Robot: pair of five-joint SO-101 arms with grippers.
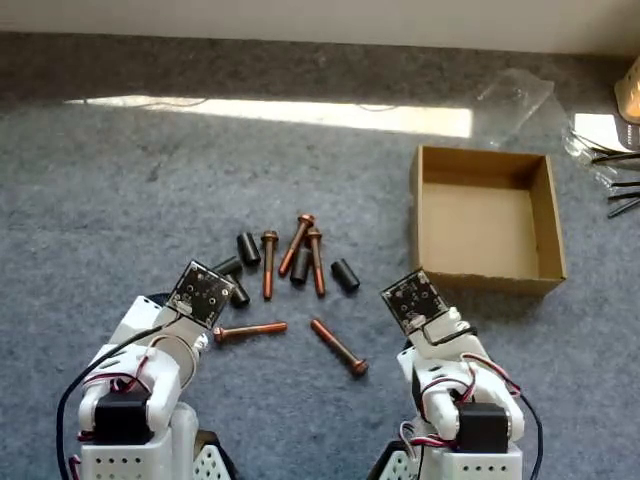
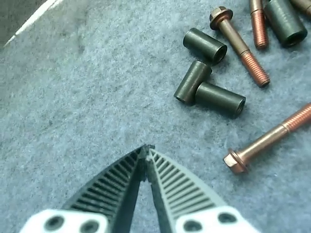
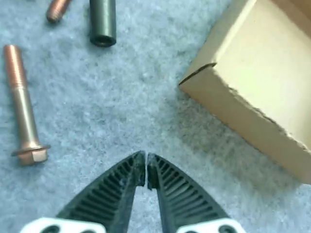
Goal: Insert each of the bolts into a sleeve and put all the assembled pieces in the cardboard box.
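Note:
Several copper bolts lie loose on the grey carpet: three (image 1: pixel 268 262) (image 1: pixel 296 243) (image 1: pixel 316 260) in a cluster and two (image 1: pixel 250 330) (image 1: pixel 338 346) nearer the arms. Black sleeves (image 1: pixel 248 248) (image 1: pixel 345 274) lie among them, none with a bolt in it. The cardboard box (image 1: pixel 485 282) stands open and empty to the right. My left gripper (image 2: pixel 146 148) is shut on nothing, just short of two touching sleeves (image 2: pixel 192 81) (image 2: pixel 219 98) and a bolt (image 2: pixel 269 141). My right gripper (image 3: pixel 146 156) is shut on nothing, between a bolt (image 3: pixel 22 104) and the box's corner (image 3: pixel 199 77).
A clear plastic bag (image 1: pixel 515 95) lies behind the box. Papers and black ties (image 1: pixel 610 160) sit at the right edge. A strip of sunlight (image 1: pixel 270 110) crosses the far carpet. Open carpet spreads to the left of the parts.

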